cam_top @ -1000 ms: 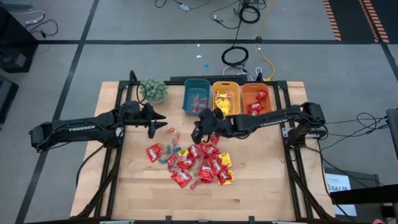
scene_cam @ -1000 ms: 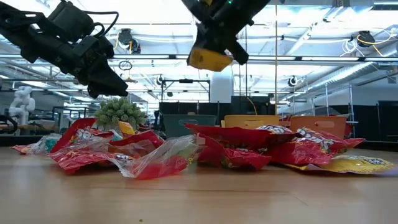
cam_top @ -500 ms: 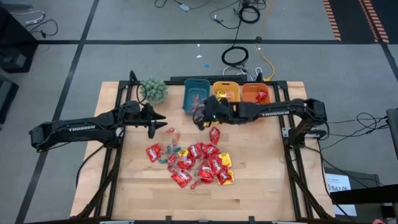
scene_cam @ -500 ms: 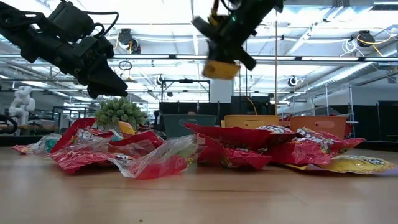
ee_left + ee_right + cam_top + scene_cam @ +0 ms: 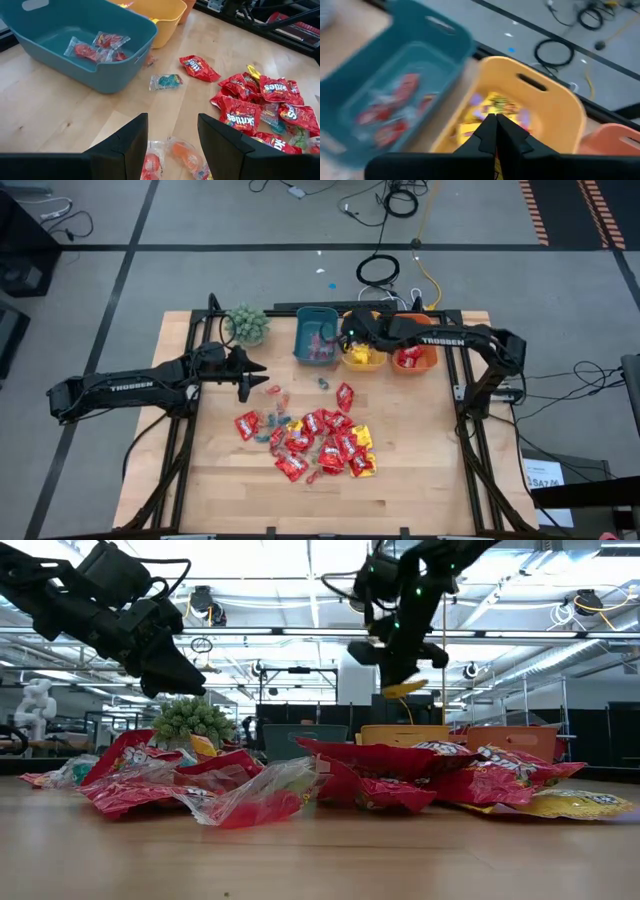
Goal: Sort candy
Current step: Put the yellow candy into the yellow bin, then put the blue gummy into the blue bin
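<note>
While most candy [image 5: 310,442] lies heaped mid-desk, one yellow packet [image 5: 404,689] hangs pinched above the yellow bin [image 5: 363,340].

Fingers pressed together on that packet, the right hand [image 5: 351,337] hovers over the yellow bin, between the teal bin [image 5: 316,335] and orange bin [image 5: 413,343]. Well apart from the yellow bin, beyond the teal one, the left hand [image 5: 258,370] waits, fingers apart and empty, above the desk [image 5: 220,480].
</note>
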Available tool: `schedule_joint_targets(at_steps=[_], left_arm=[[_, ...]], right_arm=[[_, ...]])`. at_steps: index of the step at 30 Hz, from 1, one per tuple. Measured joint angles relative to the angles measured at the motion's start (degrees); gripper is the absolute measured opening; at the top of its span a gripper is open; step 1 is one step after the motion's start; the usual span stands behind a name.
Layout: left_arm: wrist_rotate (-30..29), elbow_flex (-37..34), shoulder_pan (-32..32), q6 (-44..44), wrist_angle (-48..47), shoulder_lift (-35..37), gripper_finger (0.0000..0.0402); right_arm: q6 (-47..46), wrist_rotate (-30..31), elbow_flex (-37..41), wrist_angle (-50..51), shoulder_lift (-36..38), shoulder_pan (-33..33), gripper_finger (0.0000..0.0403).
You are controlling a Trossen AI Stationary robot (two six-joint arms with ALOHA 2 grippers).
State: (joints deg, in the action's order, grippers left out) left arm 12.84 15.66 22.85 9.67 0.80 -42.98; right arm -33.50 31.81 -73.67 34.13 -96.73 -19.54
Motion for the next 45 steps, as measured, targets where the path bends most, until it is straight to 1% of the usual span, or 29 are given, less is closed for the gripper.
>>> schedule_joint_targets(at_steps=[2, 5, 10, 13, 16, 21, 24, 27, 30, 33, 36, 38, 40, 42, 45], left_arm=[[-0.5, 0.0, 0.0, 0.0, 0.0, 0.0, 0.0181], [-2.8, 0.0, 0.0, 0.0, 0.0, 0.0, 0.0181], [-5.4, 0.0, 0.0, 0.0, 0.2, 0.0, 0.0181], [-6.3, 0.0, 0.0, 0.1, 0.2, 0.0, 0.0181], [-6.3, 0.0, 0.0, 0.1, 0.2, 0.0, 0.0181], [-6.3, 0.0, 0.0, 0.1, 0.2, 0.0, 0.0181], [-6.3, 0.0, 0.0, 0.1, 0.2, 0.0, 0.0181], [-6.3, 0.0, 0.0, 0.1, 0.2, 0.0, 0.0181], [-6.3, 0.0, 0.0, 0.1, 0.2, 0.0, 0.0181], [-6.3, 0.0, 0.0, 0.1, 0.1, 0.0, 0.0181], [-6.3, 0.0, 0.0, 0.1, 0.0, 0.0, 0.0181], [-6.2, 0.0, 0.0, 0.1, -0.1, 0.0, 0.0181], [-5.8, 0.0, 0.0, 0.3, -0.1, 0.0, 0.0181], [-5.7, 0.0, 0.0, 0.4, -0.3, 0.0, 0.0181], [-5.6, 0.0, 0.0, 0.4, -0.4, 0.0, 0.0181]], right_arm=[[0.1, -2.2, 0.0, -0.2, 0.0, -1.4, 0.0016], [0.1, -6.2, 0.0, -0.2, 0.0, -3.0, 0.0045], [2.1, -7.5, -0.1, 0.9, 0.0, -3.8, 0.0102], [4.1, -11.7, -0.1, 2.0, 0.1, -3.6, 0.0129], [7.1, -15.6, -0.1, 2.2, 0.8, -2.2, 0.0143], [8.1, -15.5, 0.2, 1.2, 3.1, 3.9, 0.0143], [8.1, -15.4, 2.7, -3.1, 4.5, 9.0, 0.0140], [7.2, -14.1, 7.4, -11.7, 4.6, 14.2, 0.0140], [7.2, -10.4, 13.5, -25.7, 3.7, 17.9, 0.0142], [7.7, -6.7, 18.7, -39.5, 1.2, 20.2, 0.0142], [10.3, -6.1, 21.5, -50.2, -3.1, 21.2, 0.0142], [12.7, -6.1, 21.7, -54.8, -6.9, 21.3, 0.0142], [15.0, -6.0, 21.0, -57.4, -10.5, 21.3, 0.0142], [16.3, -5.3, 19.1, -58.2, -13.8, 21.1, 0.0142], [15.8, -1.2, 16.7, -57.0, -18.2, 20.6, 0.0141]])
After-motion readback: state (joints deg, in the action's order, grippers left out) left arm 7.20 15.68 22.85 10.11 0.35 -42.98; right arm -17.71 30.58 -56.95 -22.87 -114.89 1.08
